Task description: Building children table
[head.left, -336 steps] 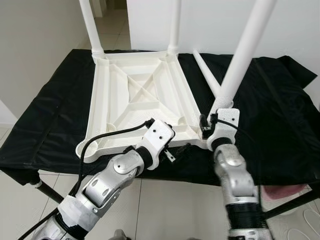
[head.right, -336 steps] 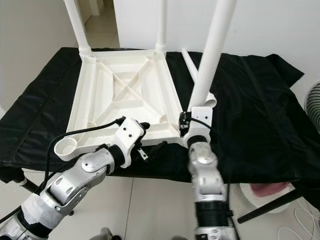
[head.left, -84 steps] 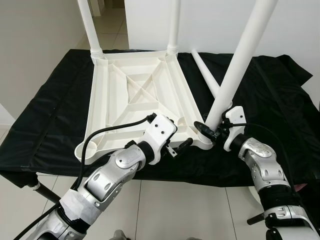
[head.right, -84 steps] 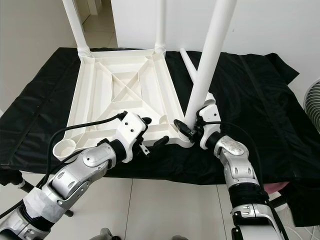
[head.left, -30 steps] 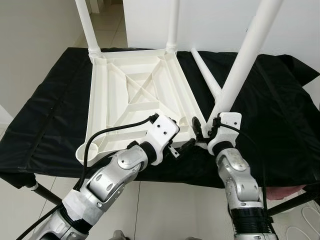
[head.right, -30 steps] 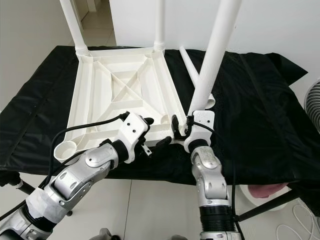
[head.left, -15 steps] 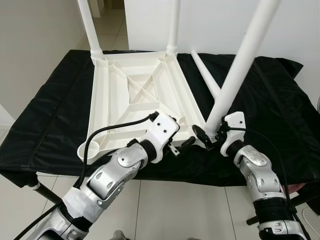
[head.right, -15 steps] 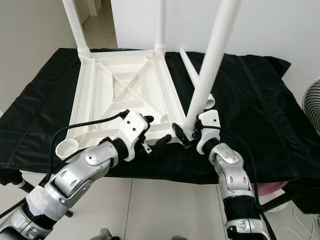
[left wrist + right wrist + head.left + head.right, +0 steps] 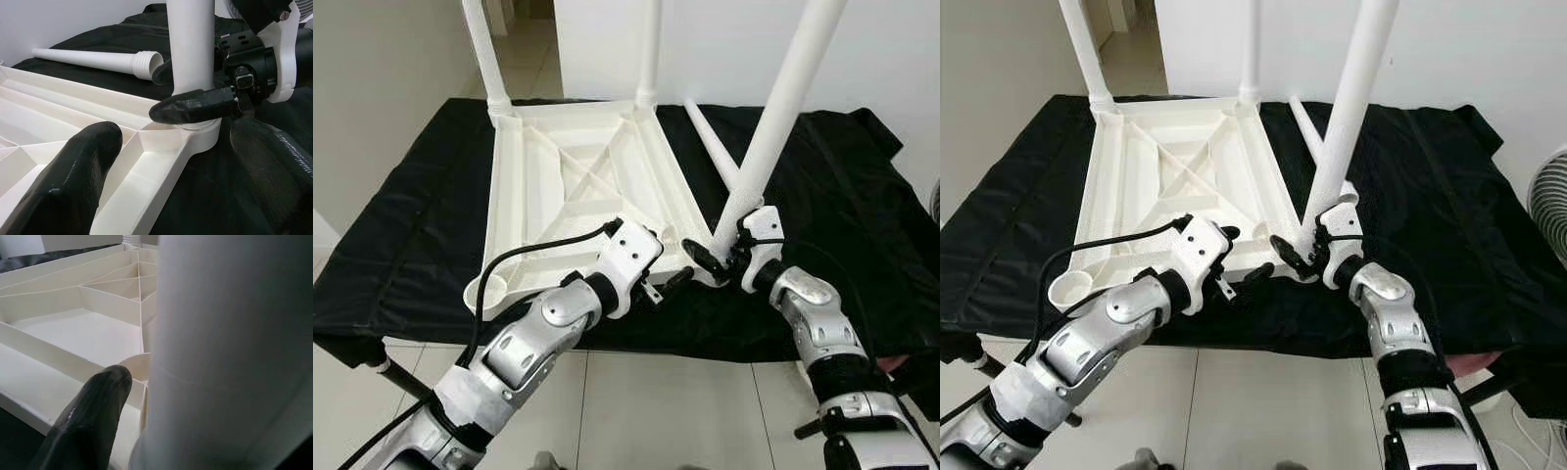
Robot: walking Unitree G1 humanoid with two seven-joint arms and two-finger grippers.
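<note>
Tabletop (image 9: pixel 573 186), white and ribbed, is lying upside down on a black cloth (image 9: pixel 862 206) covering the workbench, with two legs already standing in its far corners. The right gripper (image 9: pixel 717 257) is pinching the base of a third leg (image 9: pixel 773 122), which is standing upright in the near right corner socket (image 9: pixel 198 132). The left gripper (image 9: pixel 658 286) is bracing the near edge, fingers spread, one finger (image 9: pixel 83 166) resting on the ribs. A fourth leg (image 9: pixel 715 147) is lying loose on the cloth beside the tabletop. Seating this leg is the step in hand; next it likely needs twisting or pressing home
</note>
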